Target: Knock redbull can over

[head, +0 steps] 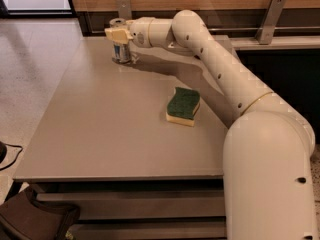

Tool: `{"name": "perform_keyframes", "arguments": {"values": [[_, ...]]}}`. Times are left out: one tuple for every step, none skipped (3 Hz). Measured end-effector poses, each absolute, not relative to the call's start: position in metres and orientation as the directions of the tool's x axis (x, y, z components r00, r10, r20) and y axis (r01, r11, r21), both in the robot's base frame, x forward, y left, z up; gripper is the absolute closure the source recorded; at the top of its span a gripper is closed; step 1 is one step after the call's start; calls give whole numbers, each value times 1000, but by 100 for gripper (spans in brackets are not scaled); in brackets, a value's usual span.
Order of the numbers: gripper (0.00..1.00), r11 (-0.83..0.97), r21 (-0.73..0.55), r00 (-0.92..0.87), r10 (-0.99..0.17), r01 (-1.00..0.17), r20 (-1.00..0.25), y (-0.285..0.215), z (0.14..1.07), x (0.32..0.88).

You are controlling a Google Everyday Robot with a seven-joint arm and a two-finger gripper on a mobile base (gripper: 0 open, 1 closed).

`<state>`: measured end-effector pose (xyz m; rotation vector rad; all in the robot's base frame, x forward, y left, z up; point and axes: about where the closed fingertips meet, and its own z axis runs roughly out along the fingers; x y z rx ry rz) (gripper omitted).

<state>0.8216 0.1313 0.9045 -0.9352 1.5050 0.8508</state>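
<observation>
The redbull can (121, 52) is a slim silver can with blue markings. It stands upright near the far left corner of the grey table (100, 129). My gripper (117, 34) reaches in from the right and sits right at the can's upper part, hiding its middle. The can's shiny top shows just behind the gripper.
A green and yellow sponge (183, 105) lies flat on the table, right of centre. My white arm (225, 79) stretches over the table's right side. A wooden wall with metal brackets (270, 19) runs behind the table. The floor is to the left.
</observation>
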Motion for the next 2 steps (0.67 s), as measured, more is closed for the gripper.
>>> {"name": "perform_keyframes", "arguments": {"values": [[100, 438, 6, -70, -130, -899, -989, 125, 909, 820], [100, 458, -15, -83, -192, -889, -978, 104, 918, 811]]}}
